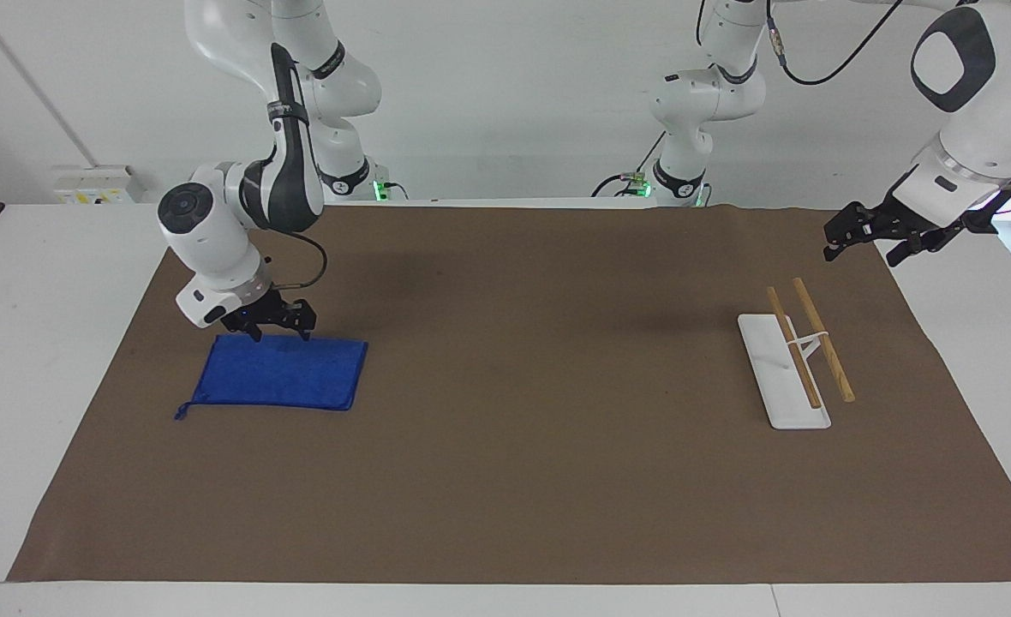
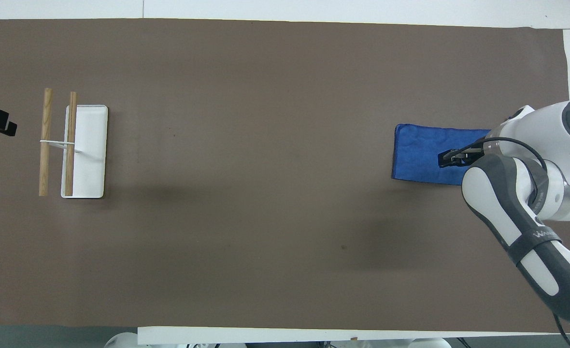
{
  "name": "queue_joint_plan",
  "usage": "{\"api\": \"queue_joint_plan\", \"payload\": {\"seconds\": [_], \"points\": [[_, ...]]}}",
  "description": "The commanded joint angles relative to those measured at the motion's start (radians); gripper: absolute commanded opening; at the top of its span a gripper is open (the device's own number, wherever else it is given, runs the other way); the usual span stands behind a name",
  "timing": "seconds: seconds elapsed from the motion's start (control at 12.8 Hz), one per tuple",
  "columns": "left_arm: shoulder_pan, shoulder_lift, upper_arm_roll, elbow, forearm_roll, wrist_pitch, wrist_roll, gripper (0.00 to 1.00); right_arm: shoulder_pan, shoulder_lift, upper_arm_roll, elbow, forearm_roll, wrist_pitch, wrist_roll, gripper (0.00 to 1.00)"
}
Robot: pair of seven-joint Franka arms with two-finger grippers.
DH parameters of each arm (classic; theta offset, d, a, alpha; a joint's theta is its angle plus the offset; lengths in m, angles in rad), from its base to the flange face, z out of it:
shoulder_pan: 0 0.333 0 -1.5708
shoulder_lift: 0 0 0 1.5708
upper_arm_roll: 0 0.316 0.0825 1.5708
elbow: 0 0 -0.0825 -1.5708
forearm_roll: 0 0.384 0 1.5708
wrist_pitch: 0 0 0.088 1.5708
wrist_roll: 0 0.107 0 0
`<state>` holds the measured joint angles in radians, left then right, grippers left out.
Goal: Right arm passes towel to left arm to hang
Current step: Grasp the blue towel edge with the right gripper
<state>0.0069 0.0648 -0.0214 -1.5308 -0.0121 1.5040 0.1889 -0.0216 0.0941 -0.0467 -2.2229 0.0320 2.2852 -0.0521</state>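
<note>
The right end effector (image 1: pixel 275 328) is above the middle of the towel (image 1: pixel 281 374), its two fingers spread apart and pointing downward, with the tips still some way above the cloth, and nothing is gripped between them. In the overhead view this end effector (image 2: pixel 451 157) covers part of the cloth, and the white forearm of the right arm (image 2: pixel 531 193) hides the towel's (image 2: pixel 420 154) corner toward that arm's end of the surface. The towel lies flat on the brown mat (image 1: pixel 514 480), toward the right arm's end, with its thin loop (image 1: pixel 182 413) trailing from the corner farthest from the robots. The left end effector (image 1: pixel 848 231) hangs in the air over the mat's edge at the left arm's end, waiting, holding nothing; its fingers are fully open. Below it on the mat stands a white rack (image 1: pixel 784 373) with two wooden rails (image 1: pixel 822 347), well apart from the towel.
</note>
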Motion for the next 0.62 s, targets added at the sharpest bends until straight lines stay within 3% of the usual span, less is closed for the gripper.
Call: {"api": "queue_joint_plan", "payload": {"seconds": [0.0,0.23,0.54], "points": [[-0.007,-0.022,0.008,-0.015,0.001,0.004,0.014,1.00,-0.023,0.010,0.007,-0.052,0.019,0.069,-0.026,0.85],[-0.007,-0.022,0.009,-0.017,0.001,0.002,0.014,1.00,-0.029,0.012,0.007,-0.069,0.019,0.073,-0.031,0.84],[-0.002,-0.022,0.009,-0.017,0.001,0.001,0.015,1.00,-0.034,0.013,0.007,-0.087,0.019,0.076,-0.031,0.75]]}}
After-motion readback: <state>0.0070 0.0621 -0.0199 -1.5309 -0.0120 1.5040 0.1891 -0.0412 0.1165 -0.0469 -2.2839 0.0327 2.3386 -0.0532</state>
